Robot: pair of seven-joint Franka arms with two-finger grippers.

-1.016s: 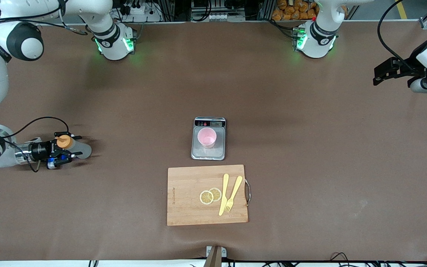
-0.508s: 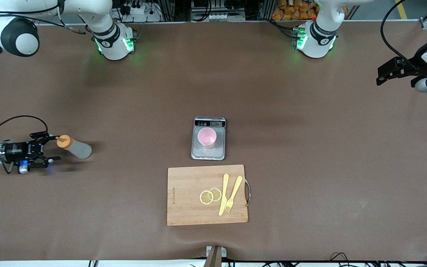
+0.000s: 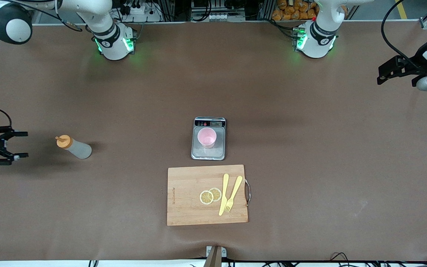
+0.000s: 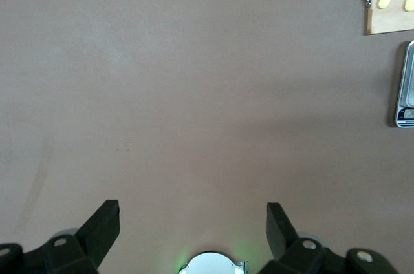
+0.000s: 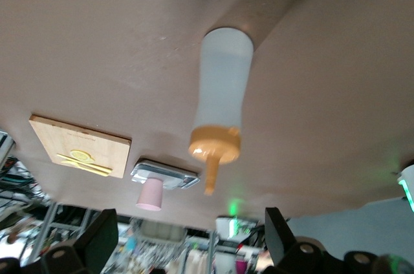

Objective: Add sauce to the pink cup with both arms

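Right pincer (image 3: 20,144) withdrawn from sauce (image 3: 74,147), arm cut off at edge.

Sauce bottle (image 3: 74,147) lies free; pink cup (image 3: 207,138) upright on scale (image 3: 208,152).

The right gripper (image 3: 15,144) hangs low over the right arm's end of the worktop (image 3: 310,155), held tilted, its fingers (image 3: 20,133) spread wide with nothing between them. The left gripper (image 3: 381,75) waits raised over the left arm's end, its fingers (image 4: 103,225) likewise apart and holding nothing.
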